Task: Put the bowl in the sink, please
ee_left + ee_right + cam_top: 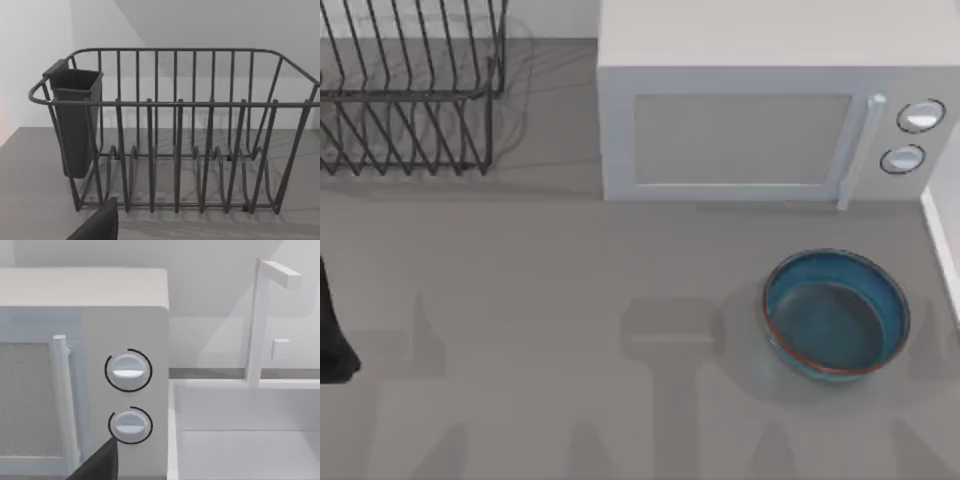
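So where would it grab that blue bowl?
Probably the thin rim of the bowl, coming straight down from above: it sits upright and open on the counter, so one finger could slip inside the wall and one outside. The side nearest the sink suits the right arm.

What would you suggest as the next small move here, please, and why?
Probably bring the right arm down over the bowl to grasp its rim. The bowl sits untouched on the grey counter in front of the microwave, close to the sink at the table's right edge, while the left arm is far off at the left edge.
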### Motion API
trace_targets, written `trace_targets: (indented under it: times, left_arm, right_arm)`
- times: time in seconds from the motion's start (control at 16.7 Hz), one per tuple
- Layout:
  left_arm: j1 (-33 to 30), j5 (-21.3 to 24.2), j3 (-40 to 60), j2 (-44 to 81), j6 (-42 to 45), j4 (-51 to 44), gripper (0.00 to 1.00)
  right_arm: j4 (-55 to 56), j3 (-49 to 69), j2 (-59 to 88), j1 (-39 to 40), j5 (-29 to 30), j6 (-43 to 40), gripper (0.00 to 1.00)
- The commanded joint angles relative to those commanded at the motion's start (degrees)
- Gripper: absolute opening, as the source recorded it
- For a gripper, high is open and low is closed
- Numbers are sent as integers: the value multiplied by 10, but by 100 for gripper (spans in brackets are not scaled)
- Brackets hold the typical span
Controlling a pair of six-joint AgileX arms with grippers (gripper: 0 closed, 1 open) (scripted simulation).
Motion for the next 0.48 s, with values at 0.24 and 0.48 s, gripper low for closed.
trace_targets:
  times: [0.24,0.48]
  left_arm:
    - [0,0,0,0,0,0,100]
    - [0,0,0,0,0,0,100]
  right_arm:
    - [-16,18,18,4,0,4,100]
    - [-103,120,128,24,-1,26,100]
